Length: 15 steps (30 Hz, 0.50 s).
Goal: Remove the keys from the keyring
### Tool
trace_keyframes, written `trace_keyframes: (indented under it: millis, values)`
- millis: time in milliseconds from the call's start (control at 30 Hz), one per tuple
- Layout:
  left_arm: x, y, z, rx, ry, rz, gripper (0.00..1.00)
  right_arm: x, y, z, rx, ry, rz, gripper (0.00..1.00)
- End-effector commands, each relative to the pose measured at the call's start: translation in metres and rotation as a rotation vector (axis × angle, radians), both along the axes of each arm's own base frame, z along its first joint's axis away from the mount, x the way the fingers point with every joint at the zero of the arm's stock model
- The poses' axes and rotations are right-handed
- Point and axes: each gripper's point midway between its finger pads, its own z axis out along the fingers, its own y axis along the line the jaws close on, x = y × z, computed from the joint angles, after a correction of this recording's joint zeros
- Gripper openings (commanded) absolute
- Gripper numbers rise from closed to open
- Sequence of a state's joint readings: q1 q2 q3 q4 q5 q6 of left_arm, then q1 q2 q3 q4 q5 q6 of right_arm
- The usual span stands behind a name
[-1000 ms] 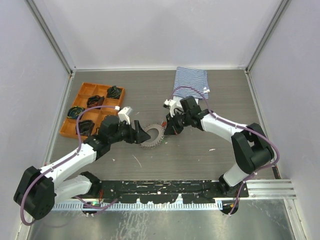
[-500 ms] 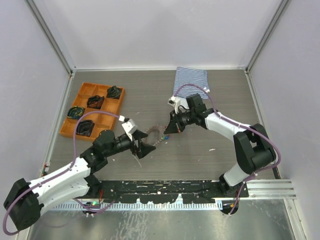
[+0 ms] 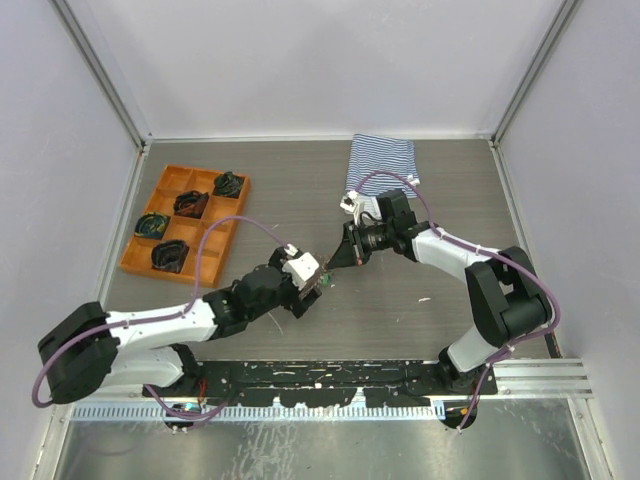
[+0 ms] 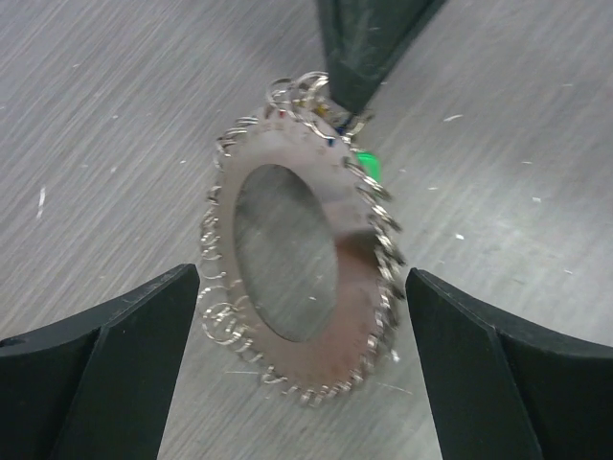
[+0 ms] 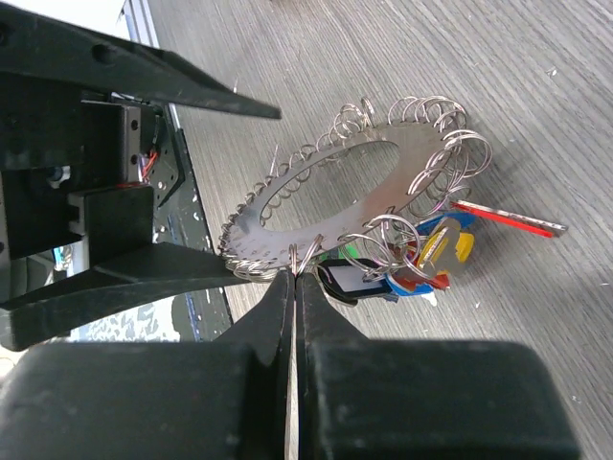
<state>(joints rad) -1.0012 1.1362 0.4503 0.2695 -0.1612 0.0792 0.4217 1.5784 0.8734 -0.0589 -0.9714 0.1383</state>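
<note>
**Swung rightward onto the keyring (image 5: pixel 412 168)**

Since a second ago the left gripper (image 4: pixel 299 278) has turned and shifted slightly right, jaws wide either side of the keyring; the right gripper (image 5: pixel 292 276) pinches its rim, holding it tilted; the keys (image 5: pixel 426 254) bunch beside that grip.

The tray (image 3: pixel 195 215) sits at the table's (image 3: pixel 290 180) left rear, the cloth (image 3: pixel 382 160) at the back, right of centre. Mid-table, the keyring (image 3: pixel 322 274) is between the left gripper (image 3: pixel 312 283), on its near left, and the right gripper (image 3: pixel 348 256), on its right and slightly behind. The keys (image 5: pixel 431 254) bunch beside the right gripper's tips.
</note>
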Motion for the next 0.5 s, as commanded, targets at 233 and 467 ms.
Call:
trace_keyframes:
  millis: [233, 467]
  values:
    - [0.043, -0.011, 0.007, 0.061, -0.034, 0.198, 0.83, 0.005, 0.006, 0.009, 0.051, -0.014, 0.014, 0.01]
    - [0.044, -0.011, -0.008, 0.106, 0.002, 0.213, 0.67, 0.006, 0.006, 0.005, 0.045, 0.008, 0.001, 0.01]
